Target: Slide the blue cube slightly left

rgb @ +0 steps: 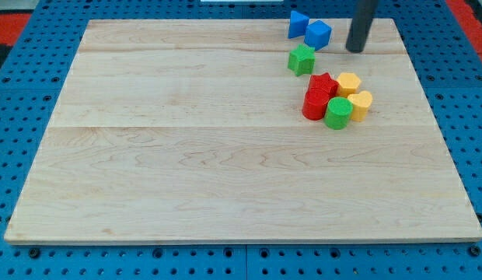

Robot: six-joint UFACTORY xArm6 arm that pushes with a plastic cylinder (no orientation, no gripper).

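While my tip (354, 50) rests on the wooden board (225, 179) near its top right corner, the blue cube (319, 34) sits just to the view's left of it, a little higher in the view, with a narrow strip of bare wood between the two. My arm ends in a plain dark rod, so it has no jaws to open or close, and it holds nothing; the rod comes down from the view's top edge and touches no block.

Beyond the blue cube, further to the tip's left, a blue triangular block (298, 23) stands right against it, and the two appear to touch. Below and to the left of the tip, apart from the blue pair, lies a green star-shaped block (302, 59).

Lower still, almost straight under the tip toward the view's bottom, a tight cluster of five blocks is packed together. A red star-shaped block (323, 82) and a yellow block (348, 83) of roughly hexagonal shape form its upper row, the yellow one nearest the tip. Under them are a red cylinder (315, 104), a green cylinder (338, 113) and a second yellow block (361, 104), whose exact shape I cannot make out. Around the board runs a blue perforated table (23, 93).
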